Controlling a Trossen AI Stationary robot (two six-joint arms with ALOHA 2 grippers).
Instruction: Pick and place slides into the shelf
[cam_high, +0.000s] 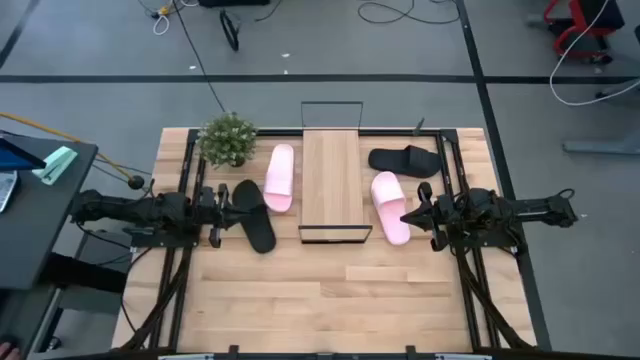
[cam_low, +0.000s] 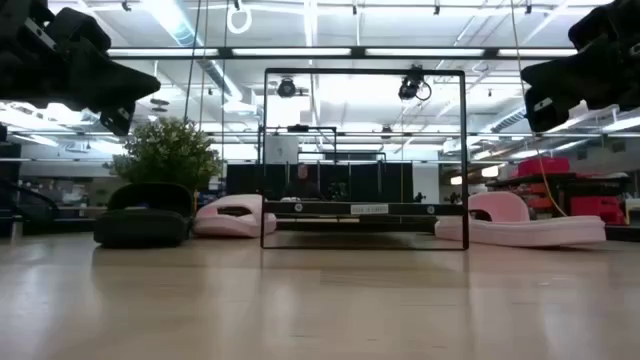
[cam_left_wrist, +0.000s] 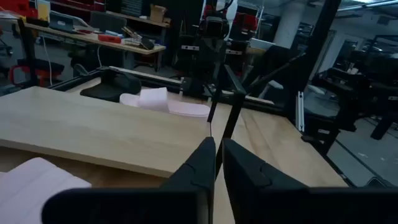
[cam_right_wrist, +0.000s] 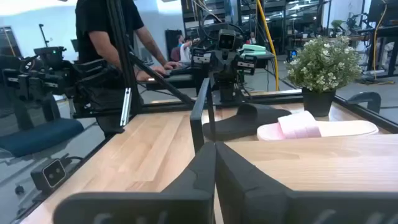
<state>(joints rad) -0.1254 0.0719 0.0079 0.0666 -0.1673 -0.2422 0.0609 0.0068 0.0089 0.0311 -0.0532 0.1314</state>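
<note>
The shelf (cam_high: 330, 185), a light plank on a thin black wire frame (cam_low: 365, 160), stands at mid-table. Left of it, a pale pink slide (cam_high: 279, 178) and a black slide (cam_high: 253, 215) rest sole-down on the table. To the shelf's right lie another pink slide (cam_high: 390, 207) and, farther back, a black slide (cam_high: 405, 160). My left gripper (cam_high: 226, 200) hovers shut above the left black slide's near-left side, raised off the table. My right gripper (cam_high: 408, 213) hovers shut beside the right pink slide, also raised. In the wrist views both grippers (cam_left_wrist: 216, 142) (cam_right_wrist: 214, 146) have their fingers together and hold nothing.
A small potted plant (cam_high: 228, 138) stands at the table's far left, behind the left slides. A black side table (cam_high: 40, 200) sits off the left edge. A person (cam_right_wrist: 106, 37) stands beyond the table's left side. Bare wood (cam_high: 330, 290) stretches along the near half of the table.
</note>
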